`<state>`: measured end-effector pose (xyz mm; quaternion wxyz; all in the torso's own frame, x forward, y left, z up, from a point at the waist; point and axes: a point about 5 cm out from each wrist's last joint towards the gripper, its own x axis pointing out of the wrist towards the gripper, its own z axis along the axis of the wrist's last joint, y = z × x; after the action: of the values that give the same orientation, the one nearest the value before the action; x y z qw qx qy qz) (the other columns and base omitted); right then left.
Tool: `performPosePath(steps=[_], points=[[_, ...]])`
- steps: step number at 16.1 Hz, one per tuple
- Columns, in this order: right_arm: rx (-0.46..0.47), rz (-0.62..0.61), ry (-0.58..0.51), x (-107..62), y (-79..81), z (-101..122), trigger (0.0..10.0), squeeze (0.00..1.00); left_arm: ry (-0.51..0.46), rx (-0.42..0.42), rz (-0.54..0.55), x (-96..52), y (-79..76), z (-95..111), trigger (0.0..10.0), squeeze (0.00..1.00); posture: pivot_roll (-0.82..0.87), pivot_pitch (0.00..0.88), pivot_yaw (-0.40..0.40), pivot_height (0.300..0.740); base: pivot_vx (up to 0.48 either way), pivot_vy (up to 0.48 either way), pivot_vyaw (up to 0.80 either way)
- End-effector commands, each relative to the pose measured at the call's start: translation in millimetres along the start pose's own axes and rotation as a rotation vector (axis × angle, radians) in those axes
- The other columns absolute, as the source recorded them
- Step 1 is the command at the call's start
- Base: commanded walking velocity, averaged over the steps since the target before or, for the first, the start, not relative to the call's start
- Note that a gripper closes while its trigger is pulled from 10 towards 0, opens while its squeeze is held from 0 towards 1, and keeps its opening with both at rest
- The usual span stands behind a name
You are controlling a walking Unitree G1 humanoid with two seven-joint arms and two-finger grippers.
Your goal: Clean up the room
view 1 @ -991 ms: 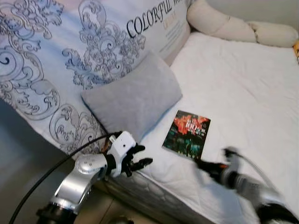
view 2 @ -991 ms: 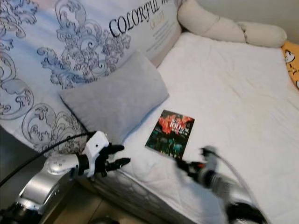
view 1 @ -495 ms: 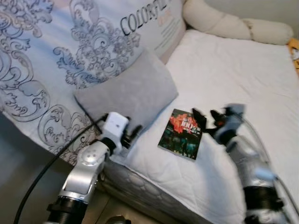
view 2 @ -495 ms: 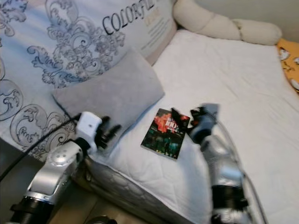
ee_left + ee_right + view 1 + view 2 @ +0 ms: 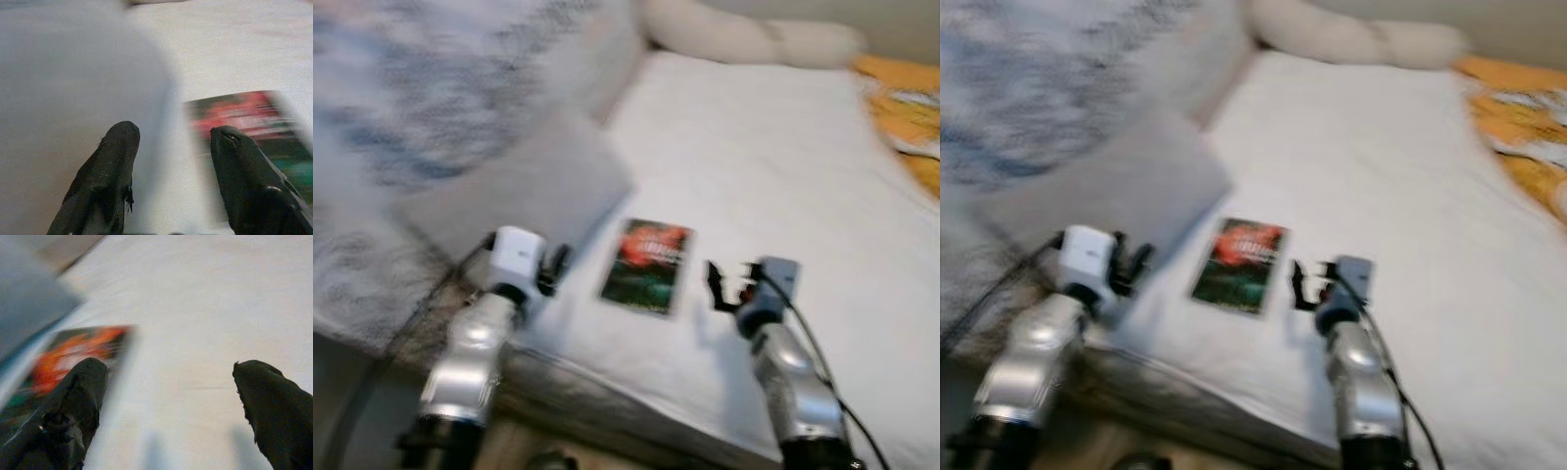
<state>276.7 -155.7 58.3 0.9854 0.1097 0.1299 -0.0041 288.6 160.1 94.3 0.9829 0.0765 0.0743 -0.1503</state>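
Book [image 5: 646,264]: lies flat on white bed sheet [image 5: 773,166], near the front edge, between both grippers.
Right gripper [image 5: 717,286]: at 3 o'clock of the book, just beside it, fingers wide apart, holding nothing.
Left gripper [image 5: 555,269]: at 9 o'clock, fingers spread, empty.
Grey pillow [image 5: 524,186]: at 10 o'clock, blurred.

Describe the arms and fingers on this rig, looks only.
Both arms are silver metal tubes with dark joint rings lower down. The left arm ends in a white boxy wrist block, the right arm in a grey one. A thin black cable runs along each. Each gripper has two stubby matte black fingers with rounded tips, as the wrist views show. No markings are legible through the blur.
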Motion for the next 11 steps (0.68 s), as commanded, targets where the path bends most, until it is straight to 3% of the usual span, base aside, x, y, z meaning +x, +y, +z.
performPosePath(steps=[1, 5, 11], points=[[-0.009, -0.007, -0.024, 0.3, 2.4, 4.2, 10.0, 0.0, -0.005, 0.017, 0.022, -2.2, 6.3, 1.8, 10.0, 0.0, 0.09, 0.0, 0.002, 0.74, 0.0, -0.412, -0.54], [-0.022, -0.013, -0.046, -0.6, 3.0, 5.9, 10.0, 0.0, -0.01, 0.001, 0.066, -1.7, 12.3, 1.8, 10.0, 0.0, 0.08, 0.0, 0.012, 0.74, 0.0, -0.41, -0.12], [-0.122, -0.021, -0.035, 4.5, -6.5, 12.0, 10.0, 0.0, -0.017, 0.022, 0.067, 0.8, 8.4, 2.8, 10.0, 0.0, 0.08, 0.0, 0.006, 0.74, 0.0, -0.409, 0.0]])
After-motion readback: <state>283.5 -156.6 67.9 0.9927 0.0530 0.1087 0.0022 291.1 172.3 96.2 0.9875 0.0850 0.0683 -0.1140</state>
